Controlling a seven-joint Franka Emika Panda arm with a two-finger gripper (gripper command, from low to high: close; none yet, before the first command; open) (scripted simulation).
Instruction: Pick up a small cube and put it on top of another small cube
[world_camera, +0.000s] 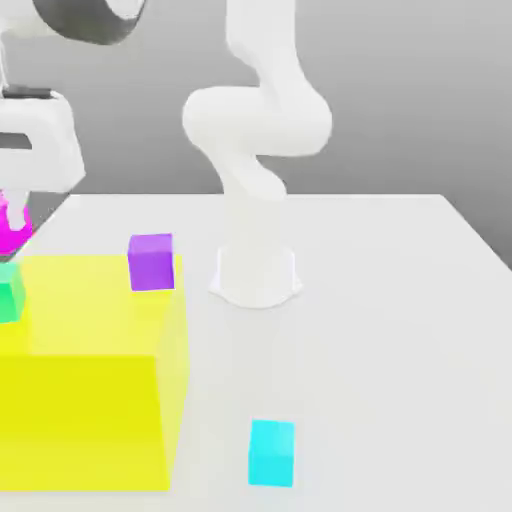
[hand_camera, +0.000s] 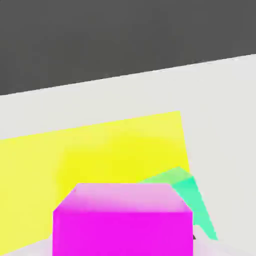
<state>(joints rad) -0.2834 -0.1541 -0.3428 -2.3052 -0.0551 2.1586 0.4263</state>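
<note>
My gripper hangs at the exterior view's far left, shut on the small magenta cube. The cube is held in the air, just above the small green cube. The green cube appears to rest on top of the big yellow block, at its left end. In the hand view the magenta cube looms close. A corner of the green cube pokes out from behind it against the yellow block.
A darker purple cube sits at the yellow block's far right corner. A cyan cube lies on the white table near the front. The arm's white base stands mid-table.
</note>
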